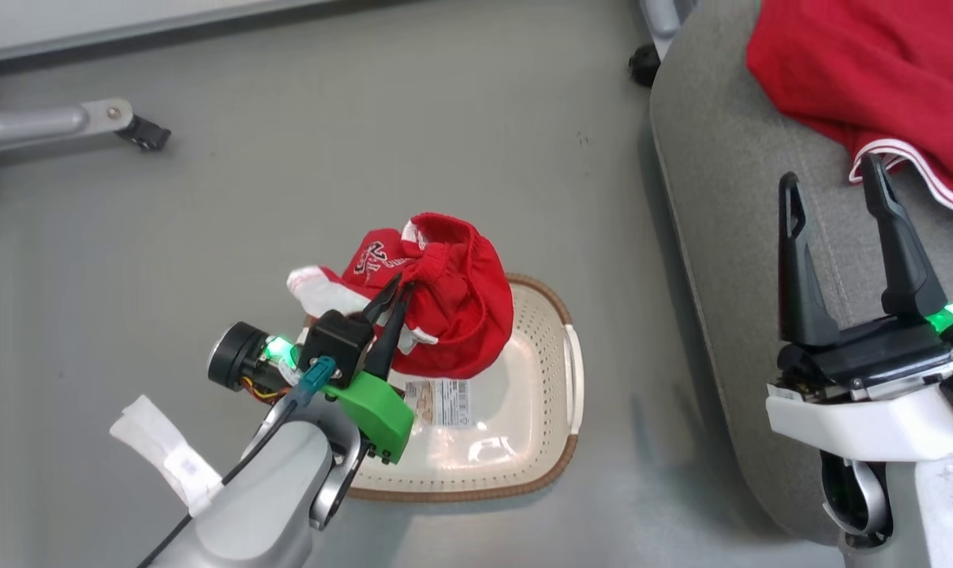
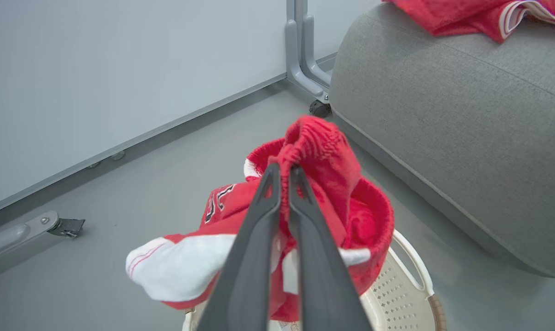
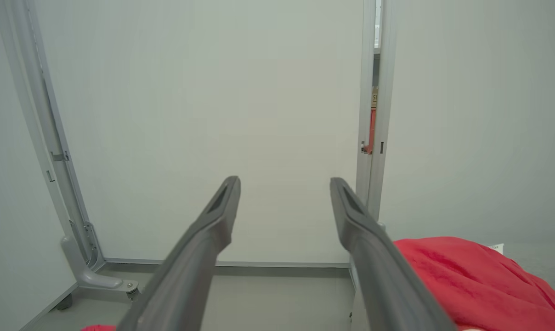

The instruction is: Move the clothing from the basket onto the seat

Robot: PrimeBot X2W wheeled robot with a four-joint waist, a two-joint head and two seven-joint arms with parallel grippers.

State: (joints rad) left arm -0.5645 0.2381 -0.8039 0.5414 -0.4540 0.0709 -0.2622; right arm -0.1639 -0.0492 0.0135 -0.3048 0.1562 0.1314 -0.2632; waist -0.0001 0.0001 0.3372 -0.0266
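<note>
**Red garment held over basket, another lying on seat**

A large grey fabric-upholstered seat cushion [image 1: 721, 237] with rounded edges takes up the right side of the head view. On top of it lies a red sports garment with white striped trim [image 1: 863, 71]. On the grey floor [image 1: 366, 118] to the seat's left stands a cream-white perforated plastic basket with a brown woven-look rim [image 1: 559, 461]. Over the basket hangs a second, bunched red garment with dark lettering [image 1: 461, 315], pinched between the closed fingers of the left gripper [image 1: 401, 290]. The right gripper [image 1: 831, 173] hovers over the seat, its fingers spread wide and holding nothing.
</note>
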